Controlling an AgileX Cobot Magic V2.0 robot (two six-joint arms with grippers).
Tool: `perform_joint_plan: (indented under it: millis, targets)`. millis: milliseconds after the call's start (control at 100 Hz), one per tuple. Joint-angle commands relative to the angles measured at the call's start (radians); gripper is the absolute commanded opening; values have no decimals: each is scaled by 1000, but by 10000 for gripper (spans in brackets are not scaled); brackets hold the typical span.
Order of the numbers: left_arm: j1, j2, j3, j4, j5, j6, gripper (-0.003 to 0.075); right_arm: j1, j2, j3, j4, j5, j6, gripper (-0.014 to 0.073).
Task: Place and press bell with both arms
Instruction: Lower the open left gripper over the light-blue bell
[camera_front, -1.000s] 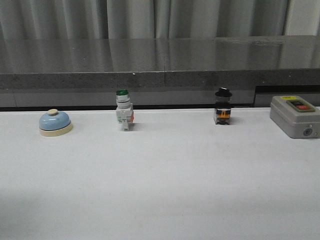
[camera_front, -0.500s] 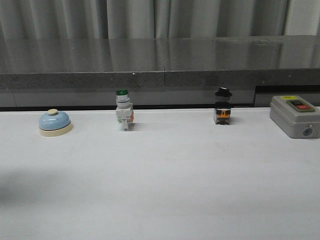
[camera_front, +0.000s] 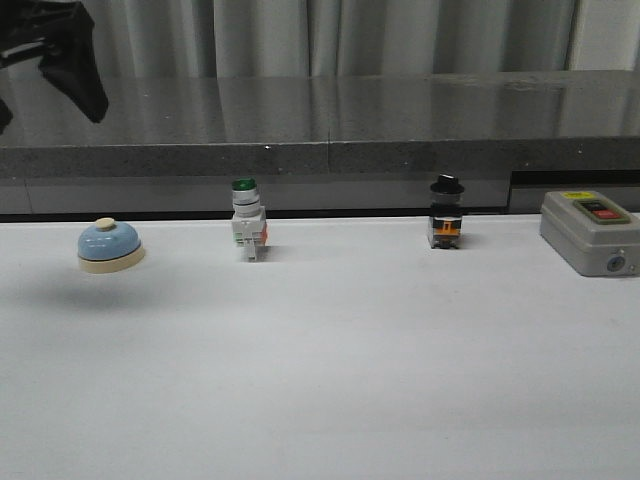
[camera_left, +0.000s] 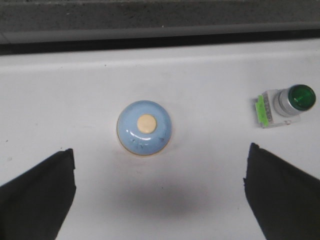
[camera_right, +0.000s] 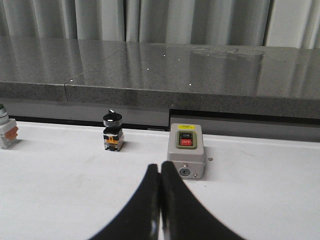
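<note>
The light-blue bell (camera_front: 110, 244) with its cream button stands on the white table (camera_front: 330, 360) at the far left. High above it hangs my left gripper (camera_front: 48, 100), black, at the upper left corner of the front view. From the left wrist, the bell (camera_left: 144, 128) lies just ahead of the gap, and the left gripper (camera_left: 160, 159) is open wide, its fingers (camera_left: 40, 192) well apart and touching nothing. My right gripper (camera_right: 160, 169) is shut on nothing, low over the table on the right side; the front view does not show it.
A green-capped white push-button switch (camera_front: 247, 231) stands right of the bell, also in the left wrist view (camera_left: 282, 104). A black-knobbed switch (camera_front: 446, 222) and a grey box with red button (camera_front: 590, 232) stand further right. A dark stone ledge (camera_front: 320, 120) runs behind the table.
My left gripper has come into the front view at the upper left, where there was none before. A faint shadow now lies on the table by the bell. The bell has not moved.
</note>
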Motion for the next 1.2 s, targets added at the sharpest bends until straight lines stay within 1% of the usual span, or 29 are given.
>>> perform_joint_plan:
  millis: [0,180,390,810,1190]
  targets:
    - [-8,9,-75,-6,-49,10,643,-6,-17,-14,-8,-74,-1,-60]
    - [-8,117,-154,11,-45,10,636,-6,-17,-14,-8,-74,-1,-60]
    - [-8,205,-195,12,-46,10,636,-6,-17,-14,-8,-74,-1,-60]
    - [-8,299,-196,14,-53,14,636,-6,-17,-14,-8,-74,-1,-60]
    - [-9,319,-196,14,-78,16,636,-6,-17,-14,-8,-74,-1,-60]
